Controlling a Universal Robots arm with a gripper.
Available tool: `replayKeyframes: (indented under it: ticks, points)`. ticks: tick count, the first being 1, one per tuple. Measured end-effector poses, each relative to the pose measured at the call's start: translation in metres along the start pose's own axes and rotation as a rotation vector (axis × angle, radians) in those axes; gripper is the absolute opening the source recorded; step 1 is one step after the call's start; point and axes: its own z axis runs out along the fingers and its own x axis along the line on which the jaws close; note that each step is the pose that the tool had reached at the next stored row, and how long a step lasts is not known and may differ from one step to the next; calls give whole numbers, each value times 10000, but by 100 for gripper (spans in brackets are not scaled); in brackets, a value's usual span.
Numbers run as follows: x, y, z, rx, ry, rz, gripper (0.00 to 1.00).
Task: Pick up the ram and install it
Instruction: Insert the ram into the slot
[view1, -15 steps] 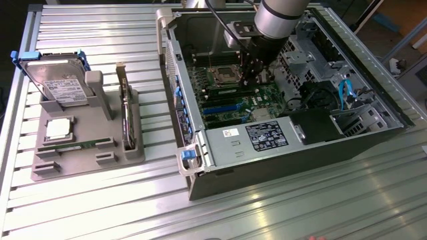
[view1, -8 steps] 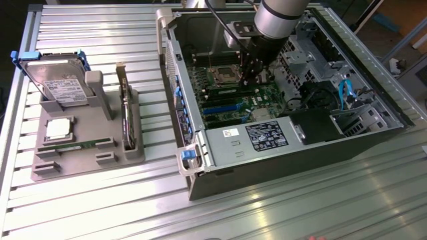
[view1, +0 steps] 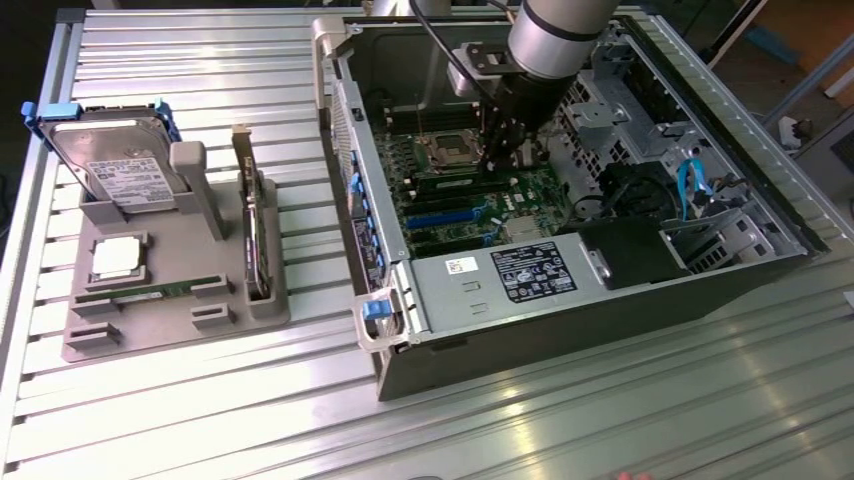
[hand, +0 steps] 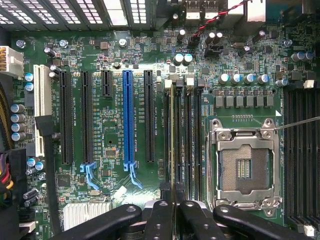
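The black claw (hand: 173, 206) is right up close. Its two inner fingers (hand: 161, 220) are pressed near each other, with a thin stick pinched between them. That stick is the ram (hand: 172, 140). It stands on its thin edge, so it looks like a pale line. It runs along the long black slots (hand: 189, 140), at the slot farthest from the square metal socket (hand: 246, 167). I cannot tell if it is pushed all the way in. The socket sits just beside the slots. On the other side of the slots, a long blue slot (hand: 128, 117) sits among black ones on the green board (hand: 107, 130).

From the outside camera, the arm (view1: 554, 35) reaches down and puts the claw (view1: 505, 150) inside the open computer case (view1: 454, 360). A grey tray (view1: 160, 325) lies well apart from the case, toward the exterior view's left. It holds a hard drive (view1: 114, 165) standing up, a silver chip (view1: 118, 255) and a dark card (view1: 251, 225) on its edge. A green strip (view1: 147, 291) stands on its long edge in it too.
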Motion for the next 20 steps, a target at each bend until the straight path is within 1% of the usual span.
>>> replayKeyframes:
  ticks: [5, 9, 20]
  points:
    - [0, -2, 0, -1, -1, 0, 12]
    - [-1, -22, 0, -1, 0, -2, 12]
    - [-1, -22, -7, -1, -4, -2, 12]
